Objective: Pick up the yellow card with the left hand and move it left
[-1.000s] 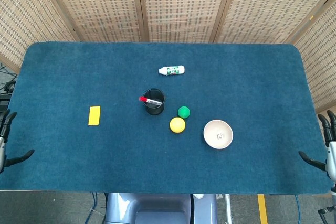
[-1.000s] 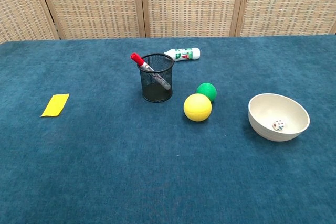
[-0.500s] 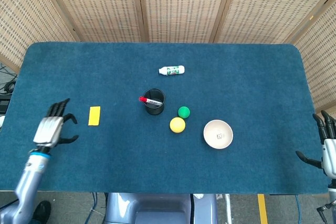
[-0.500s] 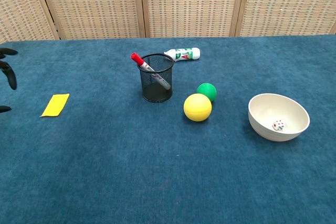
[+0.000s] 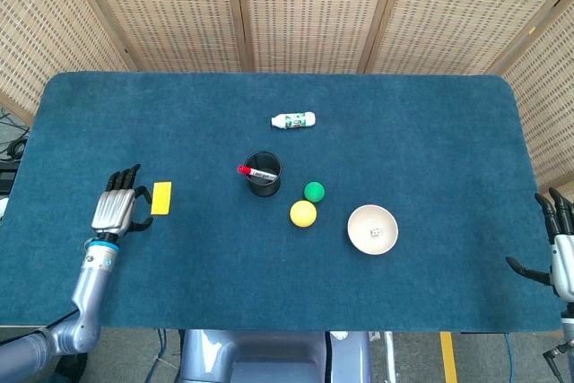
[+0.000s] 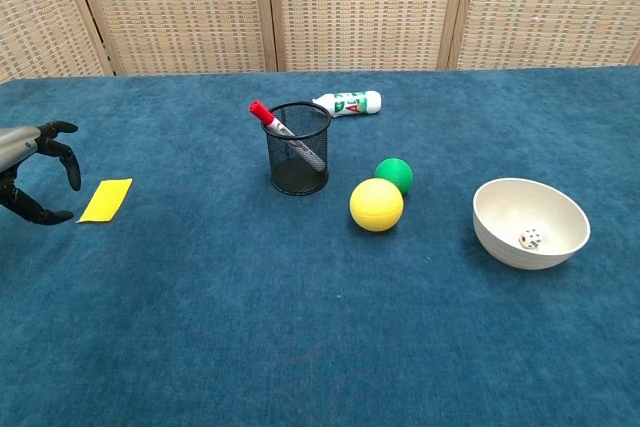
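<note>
The left hand (image 5: pixel 117 210) is being held just left of the yellow card (image 5: pixel 160 197), fingers spread wide, nothing gripped. The card is lying flat on the blue table cloth (image 5: pixel 404 132), so it could easily get nudged away instead of pinched. Plenty of open cloth is being left toward the left edge. The right hand (image 5: pixel 560 253), also spread and empty, is parked at the far right edge.

I seem to be in a staged test room, not a home. My worktop (image 5: pixel 430 114) is covered in blue felt, woven folding screens (image 5: pixel 305 6) close off the space behind it, and yellow tape (image 5: pixel 446 356) marks the grey floor (image 5: pixel 134 356) below the near edge.
</note>
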`<state>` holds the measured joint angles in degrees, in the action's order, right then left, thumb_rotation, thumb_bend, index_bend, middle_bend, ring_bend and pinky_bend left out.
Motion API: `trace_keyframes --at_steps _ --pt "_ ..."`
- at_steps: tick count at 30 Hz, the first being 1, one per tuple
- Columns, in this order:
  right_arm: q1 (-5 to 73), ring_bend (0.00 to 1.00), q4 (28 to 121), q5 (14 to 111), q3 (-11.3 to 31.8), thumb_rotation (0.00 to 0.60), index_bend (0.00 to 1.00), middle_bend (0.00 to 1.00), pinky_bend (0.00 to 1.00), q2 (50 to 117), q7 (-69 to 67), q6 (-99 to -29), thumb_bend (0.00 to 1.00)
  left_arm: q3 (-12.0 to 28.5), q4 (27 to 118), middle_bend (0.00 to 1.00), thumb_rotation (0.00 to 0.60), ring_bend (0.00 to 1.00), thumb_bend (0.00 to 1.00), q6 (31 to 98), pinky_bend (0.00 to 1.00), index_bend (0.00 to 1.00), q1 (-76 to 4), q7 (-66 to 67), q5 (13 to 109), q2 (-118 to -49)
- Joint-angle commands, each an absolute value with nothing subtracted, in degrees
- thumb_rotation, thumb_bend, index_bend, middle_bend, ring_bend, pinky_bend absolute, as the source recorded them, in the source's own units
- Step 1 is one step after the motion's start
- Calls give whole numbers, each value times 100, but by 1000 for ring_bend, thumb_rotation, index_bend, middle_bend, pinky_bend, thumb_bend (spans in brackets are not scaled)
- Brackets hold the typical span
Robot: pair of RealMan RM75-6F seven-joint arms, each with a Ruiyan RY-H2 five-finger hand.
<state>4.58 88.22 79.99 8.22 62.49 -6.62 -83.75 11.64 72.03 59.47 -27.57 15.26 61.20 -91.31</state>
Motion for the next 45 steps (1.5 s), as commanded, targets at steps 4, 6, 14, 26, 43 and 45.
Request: trace_keyframes --at_steps 4,6,14,26,43,45 --pt "460 0 8837 7994 822 600 0 0 0 6235 -675 -8367 0 1161 6964 0 600 0 267 5860 0 488 -2831 1497 6045 -9301" --pt "458 0 8838 7985 823 600 0 0 0 6231 -686 -8363 0 1162 6888 0 600 0 266 5840 0 488 -2852 1487 6032 -9358" --pt "469 0 8819 7962 824 600 0 0 0 6225 -720 -8326 0 1169 6579 0 600 0 266 5829 0 488 -2899 1445 6003 -9538" --pt "474 0 8817 7940 828 600 0 0 0 6225 -721 -8312 0 1170 6305 0 600 0 267 5722 0 488 -2962 1396 5983 -9686" --pt "480 0 8788 7898 843 600 0 0 0 6217 -784 -8284 0 1225 5911 0 600 0 325 5609 0 488 -3086 1529 5875 -9933" --pt "480 0 8784 7898 844 600 0 0 0 6217 -786 -8283 0 1240 5858 0 600 0 329 5576 0 488 -3104 1512 5863 -9956"
